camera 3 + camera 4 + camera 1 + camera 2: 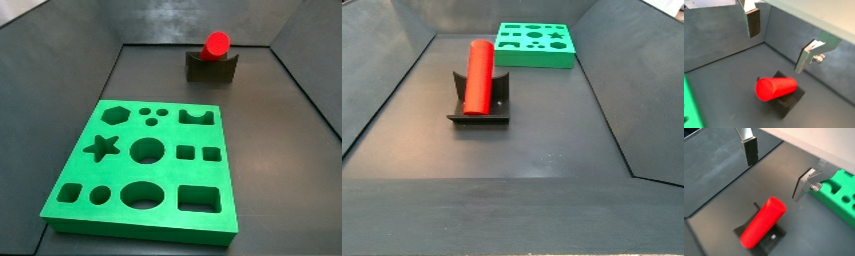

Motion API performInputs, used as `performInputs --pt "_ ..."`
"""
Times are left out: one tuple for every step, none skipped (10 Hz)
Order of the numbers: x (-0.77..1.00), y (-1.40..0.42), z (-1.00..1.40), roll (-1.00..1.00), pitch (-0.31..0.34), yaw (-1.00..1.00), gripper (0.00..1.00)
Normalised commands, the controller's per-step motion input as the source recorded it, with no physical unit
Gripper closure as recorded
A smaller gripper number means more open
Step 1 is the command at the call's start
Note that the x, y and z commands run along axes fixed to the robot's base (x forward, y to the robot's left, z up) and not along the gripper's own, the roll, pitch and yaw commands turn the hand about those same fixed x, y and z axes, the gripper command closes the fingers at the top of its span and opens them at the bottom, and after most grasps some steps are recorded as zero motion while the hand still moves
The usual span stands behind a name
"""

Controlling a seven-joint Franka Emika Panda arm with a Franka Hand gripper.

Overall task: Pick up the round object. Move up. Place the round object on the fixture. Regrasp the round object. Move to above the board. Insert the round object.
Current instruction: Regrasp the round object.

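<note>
Overhead, the gripper (779,44) hung wide open and empty above the smooth bright red cylinder peg (775,88), its flat silver finger plates (749,149) with dark pads well apart. Peg lay lengthwise in the curved notch of the small matte dark block fixture (480,105), flat round end (217,42) showing. Large flat matte green board (147,167) with hexagon, star, circle and square cut-outs sat apart on the dark floor (543,130).

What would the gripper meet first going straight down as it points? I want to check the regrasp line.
Likely the round object resting on the fixture; the open gripper sits above it, though depth is unclear.
</note>
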Motion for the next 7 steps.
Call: performInputs --pt "0.09 -0.04 -0.02 1.0 0.099 0.04 0.0" --pt "0.11 -0.04 -0.02 1.0 0.12 0.05 0.0" --pt "0.12 -0.04 -0.02 1.0 0.138 0.06 0.0" --pt "0.14 -0.05 -0.02 1.0 0.156 0.07 0.0" --pt "0.18 -0.05 -0.02 1.0 0.18 0.09 0.0" --pt "0.21 -0.06 -0.03 1.0 0.198 0.11 0.0" --pt "0.24 -0.06 -0.03 1.0 0.216 0.13 0.0"
